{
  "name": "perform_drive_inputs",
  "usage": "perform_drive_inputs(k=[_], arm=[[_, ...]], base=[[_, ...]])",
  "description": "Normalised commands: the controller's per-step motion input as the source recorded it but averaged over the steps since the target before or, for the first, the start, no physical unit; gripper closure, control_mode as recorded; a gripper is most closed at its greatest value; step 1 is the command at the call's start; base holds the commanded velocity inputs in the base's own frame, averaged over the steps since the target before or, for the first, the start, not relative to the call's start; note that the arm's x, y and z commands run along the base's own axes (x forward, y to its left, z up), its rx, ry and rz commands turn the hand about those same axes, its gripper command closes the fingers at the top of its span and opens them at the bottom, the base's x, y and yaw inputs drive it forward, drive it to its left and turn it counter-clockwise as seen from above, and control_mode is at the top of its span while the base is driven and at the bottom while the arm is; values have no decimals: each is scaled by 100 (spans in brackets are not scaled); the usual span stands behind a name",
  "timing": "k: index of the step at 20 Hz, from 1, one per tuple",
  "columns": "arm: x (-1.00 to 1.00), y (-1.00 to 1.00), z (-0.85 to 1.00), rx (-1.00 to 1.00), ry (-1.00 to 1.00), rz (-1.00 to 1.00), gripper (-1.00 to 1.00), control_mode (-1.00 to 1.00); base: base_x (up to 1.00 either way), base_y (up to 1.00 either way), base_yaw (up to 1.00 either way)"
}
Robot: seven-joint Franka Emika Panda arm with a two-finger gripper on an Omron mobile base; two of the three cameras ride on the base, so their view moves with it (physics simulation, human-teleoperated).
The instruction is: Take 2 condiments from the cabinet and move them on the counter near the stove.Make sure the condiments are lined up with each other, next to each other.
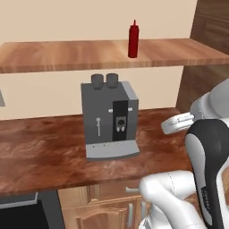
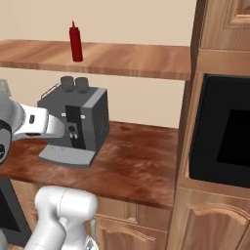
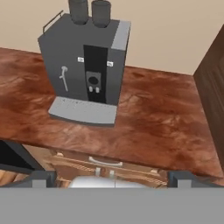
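Between its two dark tips, seen at the bottom of the hand view, the claw (image 3: 111, 178) stands spread wide with nothing in it, held above the front edge of the counter (image 3: 166, 122). Just ahead of the claw and a little to its left, a grey coffee machine (image 3: 87, 65) stands upright on the reddish-brown slab, its drip tray facing the claw and two dark round caps on top. To the claw's right rises a dark wooden wall panel (image 3: 214, 87). Below the claw are light wooden base cabinets with a metal bar handle (image 3: 105, 162). High above the coffee machine, on the open wooden shelf (image 1: 67, 56), the red squeeze bottle (image 1: 133, 39) stands upright, well apart from the claw. Farther right, past the tall wooden unit, sits a black built-in oven (image 2: 224, 132).
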Motion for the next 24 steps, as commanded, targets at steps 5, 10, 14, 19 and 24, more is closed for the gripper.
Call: perform_drive_inputs(k=[5, 10, 14, 19, 24], arm=[[0, 0, 0, 0, 0, 0, -100, 100], [0, 0, 0, 0, 0, 0, -100, 100], [0, 0, 0, 0, 0, 0, -100, 100], [0, 0, 0, 0, 0, 0, -100, 100], [0, 0, 0, 0, 0, 0, -100, 100]], base=[[53, 9, 0], [48, 8, 0], [41, 21, 0], [10, 2, 0], [-32, 0, 5]])
